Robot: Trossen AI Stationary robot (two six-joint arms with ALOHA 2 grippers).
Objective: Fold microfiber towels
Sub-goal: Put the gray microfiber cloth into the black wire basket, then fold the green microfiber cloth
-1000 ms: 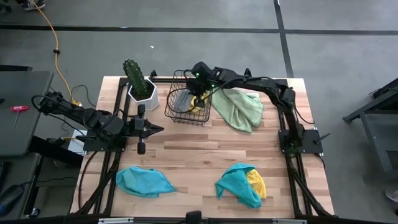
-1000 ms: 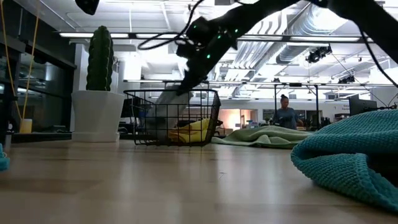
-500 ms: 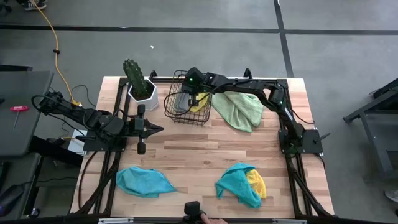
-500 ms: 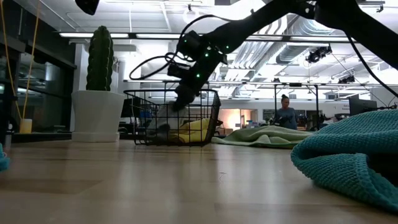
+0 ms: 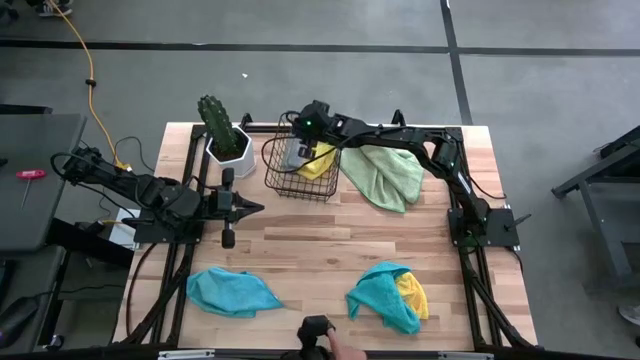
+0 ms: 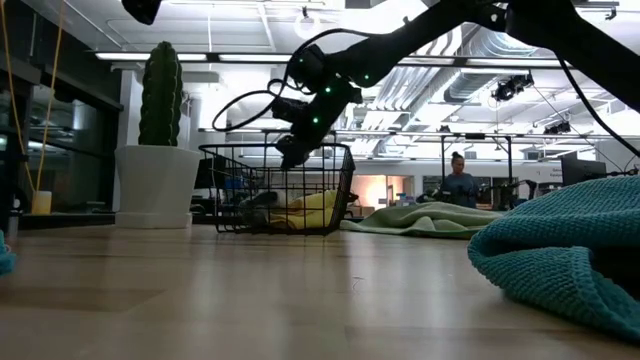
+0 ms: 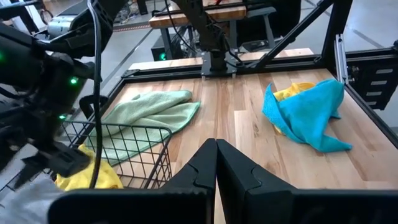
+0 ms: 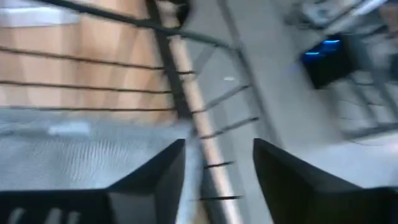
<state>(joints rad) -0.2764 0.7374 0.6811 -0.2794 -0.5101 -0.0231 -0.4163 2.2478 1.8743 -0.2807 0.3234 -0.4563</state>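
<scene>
1. We find the right gripper [image 5: 301, 150] over the wire basket [image 5: 275, 180], upper centre of the high view, fingers [image 8: 163, 174] parted and empty, presumably to drop the grey towel [image 5: 293, 155] inside beside a yellow towel [image 5: 322, 162].
2. Left gripper [image 5: 258, 207] waits mid-left, fingers pressed together.
3. The green towel [image 5: 385, 172] and teal towels [image 5: 232, 292] lie unfolded on the tabletop [image 5: 320, 240].

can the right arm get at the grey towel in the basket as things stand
Probably yes. The right gripper hangs open just above the wire basket, whose top is open, and the grey towel lies right beneath it beside a yellow towel. Only the basket's walls crowd the approach.
</scene>
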